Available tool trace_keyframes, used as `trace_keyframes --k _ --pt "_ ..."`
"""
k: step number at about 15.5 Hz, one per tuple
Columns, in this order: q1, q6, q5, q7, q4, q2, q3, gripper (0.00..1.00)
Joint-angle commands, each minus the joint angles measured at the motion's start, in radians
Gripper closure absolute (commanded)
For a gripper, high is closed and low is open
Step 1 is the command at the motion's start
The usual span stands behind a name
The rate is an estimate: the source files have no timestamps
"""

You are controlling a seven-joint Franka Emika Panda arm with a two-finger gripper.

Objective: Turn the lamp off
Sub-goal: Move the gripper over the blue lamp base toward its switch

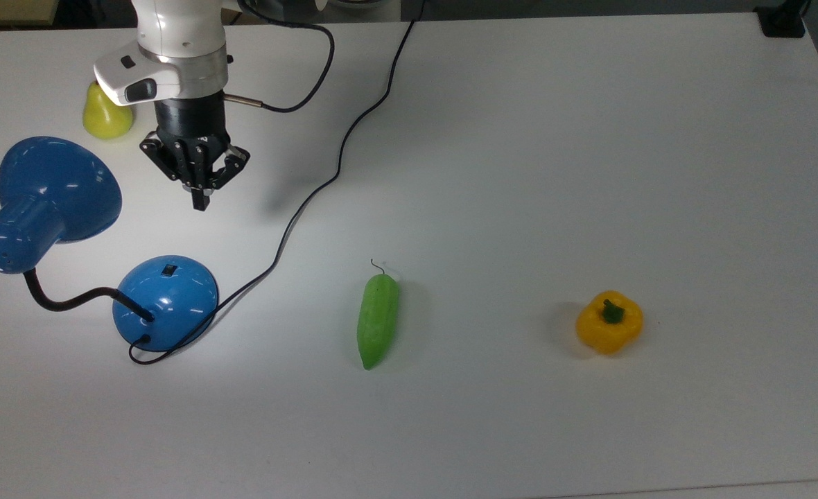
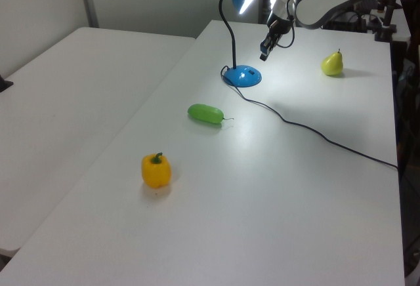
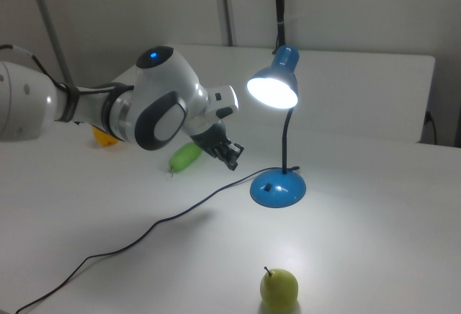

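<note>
— So, where's the lamp (image 1: 166, 301)?
— Nine o'clock on the table (image 1: 520, 173), lit.
— Grip it?
— No; the gripper (image 1: 201, 201) is pinched closed, empty. Press the small, probably stiff switch (image 1: 167, 269).

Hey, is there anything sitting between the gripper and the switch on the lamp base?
Nothing visible. The gripper hangs above bare table, with open space down to the switch on the lamp base.

Pear (image 1: 104, 118), cuke (image 1: 377, 319), pepper (image 1: 609, 322), table (image 1: 589, 138)
</note>
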Motion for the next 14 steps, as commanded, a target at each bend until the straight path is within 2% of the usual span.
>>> trace_keyframes --k 1,9,14 --pt "-0.006 0.15 0.002 -0.002 -0.014 0.046 -0.013 1.0" --pt "-0.035 0.346 0.006 -0.002 -0.006 0.155 -0.013 1.0" --pt "-0.049 0.373 0.003 -0.007 0.019 0.192 -0.014 1.0"
